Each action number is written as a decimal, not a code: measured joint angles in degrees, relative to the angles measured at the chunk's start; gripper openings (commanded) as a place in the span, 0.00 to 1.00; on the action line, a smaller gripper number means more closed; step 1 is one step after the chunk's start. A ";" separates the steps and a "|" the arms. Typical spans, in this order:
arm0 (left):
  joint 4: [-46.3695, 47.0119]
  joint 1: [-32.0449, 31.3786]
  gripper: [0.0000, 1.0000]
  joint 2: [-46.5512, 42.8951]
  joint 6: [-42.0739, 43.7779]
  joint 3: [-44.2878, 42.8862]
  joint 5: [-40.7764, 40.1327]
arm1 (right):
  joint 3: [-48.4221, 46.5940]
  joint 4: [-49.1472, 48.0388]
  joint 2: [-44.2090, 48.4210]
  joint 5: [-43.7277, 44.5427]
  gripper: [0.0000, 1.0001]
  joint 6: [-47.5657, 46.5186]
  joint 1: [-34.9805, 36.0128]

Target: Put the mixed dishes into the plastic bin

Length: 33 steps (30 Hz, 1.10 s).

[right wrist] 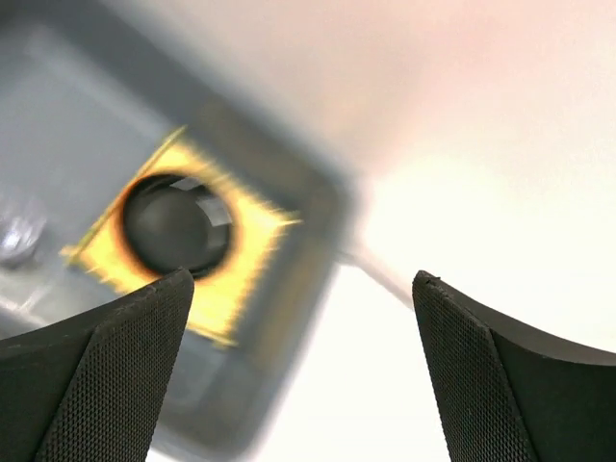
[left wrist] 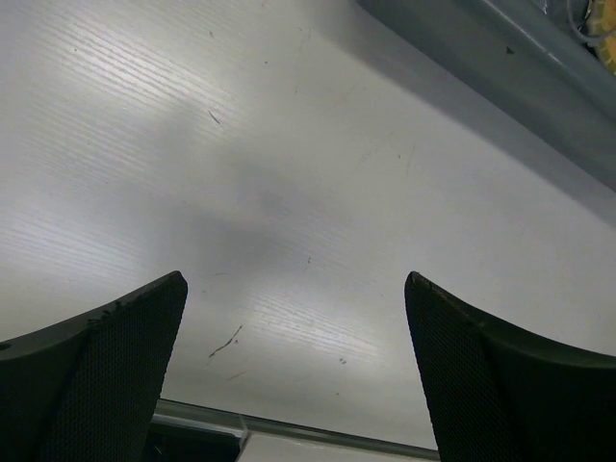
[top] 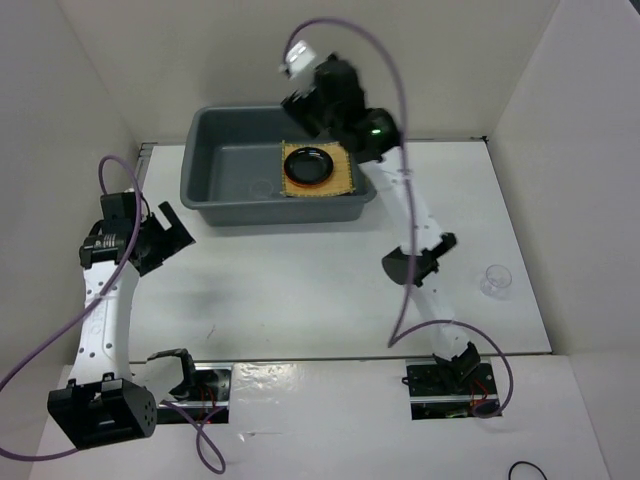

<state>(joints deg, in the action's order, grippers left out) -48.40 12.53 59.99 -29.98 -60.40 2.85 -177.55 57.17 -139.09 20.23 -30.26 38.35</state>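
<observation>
1. Two grippers are in view, and both are empty. Your left gripper [left wrist: 296, 279] has its fingers spread wide over the bare table [top: 300, 290], just off the near left corner of the plastic bin [top: 215, 180].
2. Your right gripper [right wrist: 303, 279] is also spread wide with nothing between its fingers. It hangs above the bin's far right part, clear of everything inside.
3. The bamboo mat [top: 340, 182] lies flat on the bin's floor, against its right wall.
4. The black bowl [top: 307, 164] sits upright on the mat, roughly at its middle.
5. A thin orange ring [top: 288, 174] shows around the bowl. You cannot tell from these views whether it is the plate under the bowl.
6. One clear glass cup [top: 262, 187] stands inside the bin, just left of the mat and near the front wall.
7. A second glass cup [top: 495, 279] stands on the table, well apart from the bin, off to its near right, and neither gripper touches it.
8. The right wrist view is blurred, so you can make out little there beyond the mat, the bowl and the bin's corner.
</observation>
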 measured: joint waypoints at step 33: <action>-1.92 -1.64 1.00 -0.39 -1.70 0.74 2.62 | 125.39 -8.00 65.85 2.49 0.99 4.98 -49.70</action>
<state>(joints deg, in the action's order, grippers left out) -50.33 10.90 59.59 -31.68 -59.66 5.48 -52.16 49.17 -73.23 22.72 -25.28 -11.35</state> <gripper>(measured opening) 1.001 0.990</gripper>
